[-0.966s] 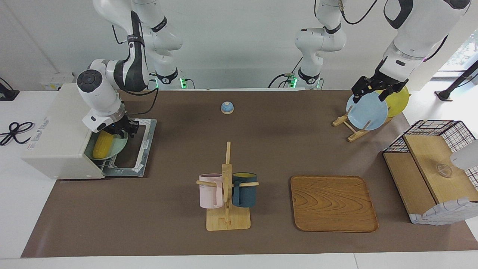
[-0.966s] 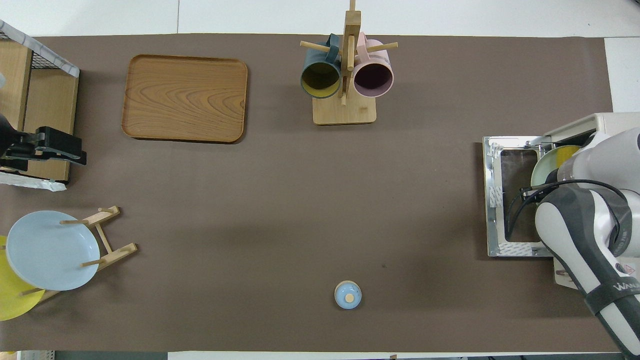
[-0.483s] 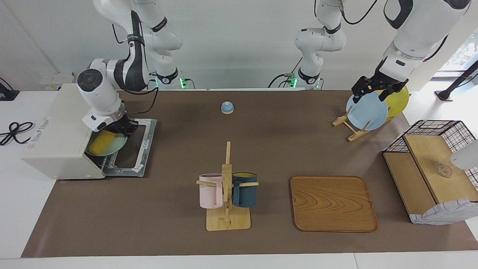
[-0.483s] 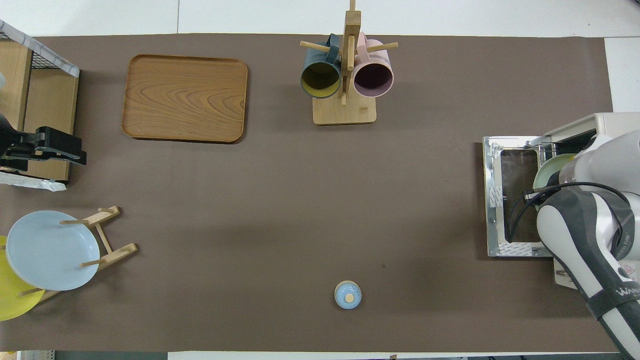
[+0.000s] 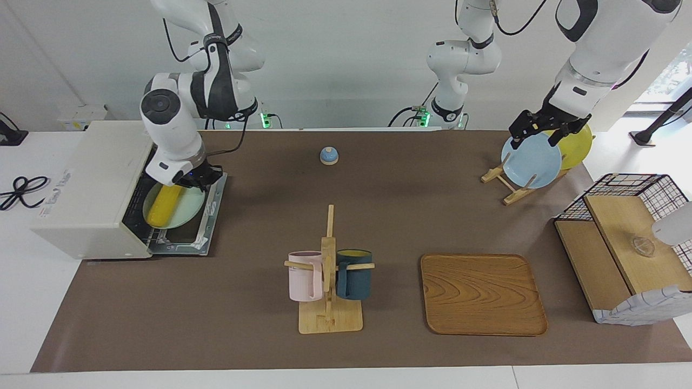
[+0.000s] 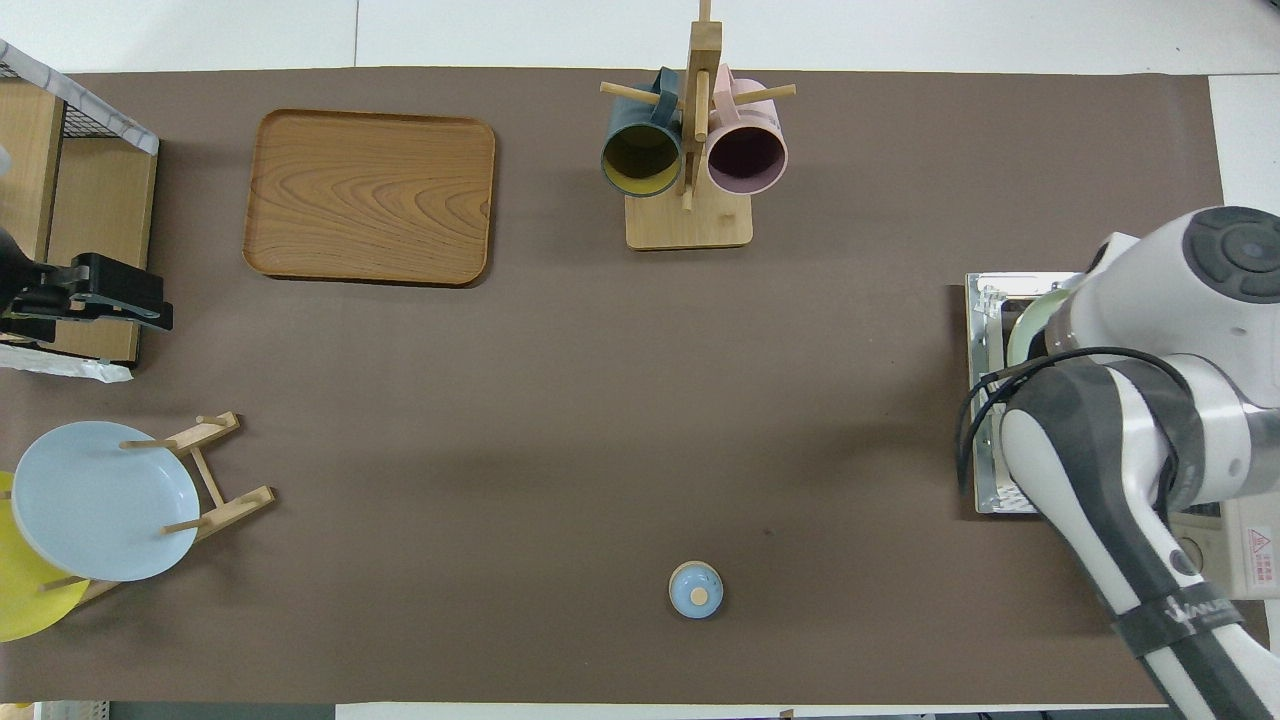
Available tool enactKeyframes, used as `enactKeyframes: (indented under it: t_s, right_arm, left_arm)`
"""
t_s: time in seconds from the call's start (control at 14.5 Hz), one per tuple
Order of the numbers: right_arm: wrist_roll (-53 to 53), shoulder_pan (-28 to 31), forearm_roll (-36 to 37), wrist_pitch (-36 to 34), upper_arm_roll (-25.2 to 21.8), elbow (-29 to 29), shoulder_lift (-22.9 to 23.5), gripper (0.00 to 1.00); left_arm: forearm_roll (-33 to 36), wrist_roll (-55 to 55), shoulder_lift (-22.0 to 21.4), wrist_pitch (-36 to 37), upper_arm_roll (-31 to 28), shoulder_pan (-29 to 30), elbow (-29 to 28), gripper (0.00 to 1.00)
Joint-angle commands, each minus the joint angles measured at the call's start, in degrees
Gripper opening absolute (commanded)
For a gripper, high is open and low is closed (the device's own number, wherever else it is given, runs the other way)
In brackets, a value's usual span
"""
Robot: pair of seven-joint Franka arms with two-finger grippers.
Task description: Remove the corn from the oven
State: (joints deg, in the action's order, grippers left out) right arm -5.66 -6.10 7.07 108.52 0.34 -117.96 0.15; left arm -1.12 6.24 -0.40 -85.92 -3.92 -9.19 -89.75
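The yellow corn (image 5: 162, 206) lies on a pale green plate (image 5: 189, 210). The plate sits half out of the off-white oven (image 5: 89, 183), over its door (image 5: 210, 213), which lies open and flat. My right gripper (image 5: 190, 182) is shut on the plate's rim, at the edge nearer to the robots. In the overhead view my right arm hides the corn; only the plate's rim (image 6: 1028, 325) and the door (image 6: 985, 400) show. My left gripper (image 5: 536, 135) waits open in the air near the plate rack.
A blue plate (image 5: 532, 162) and a yellow plate (image 5: 579, 145) stand in the rack. A mug rack (image 5: 330, 270) with two mugs, a wooden tray (image 5: 481, 294), a small blue bell (image 5: 328, 155) and a wire-and-wood basket shelf (image 5: 627, 254) stand on the mat.
My right gripper has pulled the green plate with the corn outward from inside the oven, over the open door. The left arm has not moved.
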Motion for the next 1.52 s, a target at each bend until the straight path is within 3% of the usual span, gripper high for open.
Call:
enactKeyframes:
  t_s: [0.0, 0.34, 0.62, 0.97, 1.45]
  right_arm:
    - [8.6, -8.0, 0.1, -4.0, 0.1, 6.1, 3.3, 0.0]
    - [28.2, -22.4, -5.6, -2.1, 0.4, 14.5, 9.9, 0.0]
    - [40.2, -32.8, -5.7, 0.1, 0.4, 22.7, 19.8, 0.0]
    - [41.0, -35.6, -6.0, 8.3, 0.4, 21.5, 23.0, 0.0]
    - [41.0, -35.1, -8.5, 23.4, 0.5, 11.4, 21.8, 0.0]
  left_arm:
    - [0.2, -0.4, -0.4, 0.3, 0.3, 0.6, -0.5, 1.0]
    - [0.2, -0.4, -0.4, 0.4, 0.3, 0.7, -0.5, 1.0]
    - [0.2, -0.4, -0.4, 0.5, 0.3, 0.7, -0.5, 1.0]
    - [0.2, -0.3, -0.4, 0.4, 0.3, 0.7, -0.5, 1.0]
    - [0.2, -0.4, -0.4, 0.0, 0.3, 0.7, -0.6, 1.0]
